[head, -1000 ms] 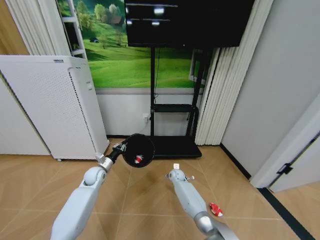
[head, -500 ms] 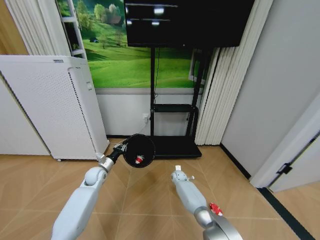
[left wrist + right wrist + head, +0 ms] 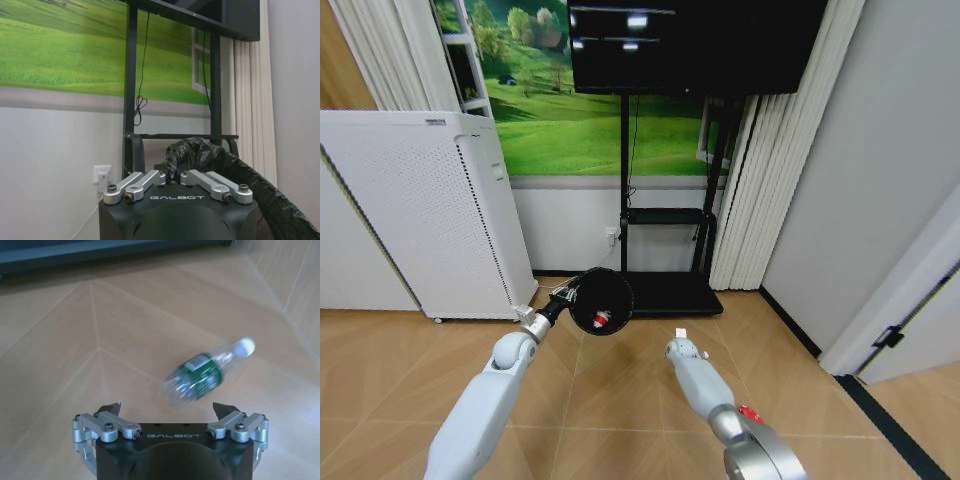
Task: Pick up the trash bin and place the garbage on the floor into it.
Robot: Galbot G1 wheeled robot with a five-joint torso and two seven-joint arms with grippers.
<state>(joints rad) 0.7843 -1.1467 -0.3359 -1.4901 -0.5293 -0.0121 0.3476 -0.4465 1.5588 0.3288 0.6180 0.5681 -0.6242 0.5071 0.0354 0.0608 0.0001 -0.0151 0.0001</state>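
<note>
Trash bin (image 3: 601, 301) clamped in left tool (image 3: 173, 176); right tool (image 3: 167, 410) spread above bottle (image 3: 201, 377)

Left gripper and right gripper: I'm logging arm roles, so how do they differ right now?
The left gripper is shut on the rim of the trash bin, holding it off the floor; the right gripper is open and holds nothing. The left gripper faces the wall and TV stand; the right gripper points down at the floor with the clear bottle just beyond its fingers. Both are black with silver linkages.

A clear bottle (image 3: 205, 375) and red packet (image 3: 750, 412) lie on the wooden floor (image 3: 620, 400).
</note>
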